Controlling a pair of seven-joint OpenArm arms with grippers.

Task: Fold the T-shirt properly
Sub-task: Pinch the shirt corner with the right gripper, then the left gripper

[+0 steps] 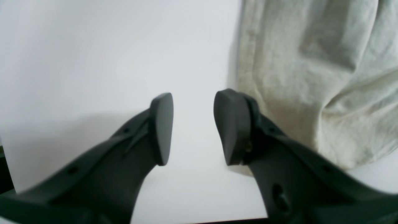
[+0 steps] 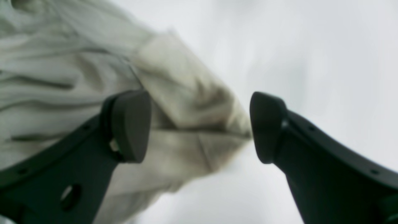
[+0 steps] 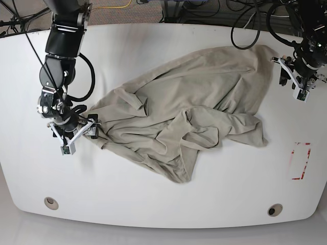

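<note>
Khaki T-shirt (image 3: 189,107) sprawls crumpled across white table (image 3: 153,199).

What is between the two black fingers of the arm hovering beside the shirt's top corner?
Nothing but bare white table. In the left wrist view the left gripper stands open, with the T-shirt just beside it, outside the gap.

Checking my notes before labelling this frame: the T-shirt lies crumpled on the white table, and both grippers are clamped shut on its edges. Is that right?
Not quite. The T-shirt does lie crumpled on the white table, but neither gripper is clamped on it. The left wrist view shows the left gripper open beside the cloth's edge, and the right wrist view shows the right gripper open, with a corner of the cloth showing between its jaws.
</note>
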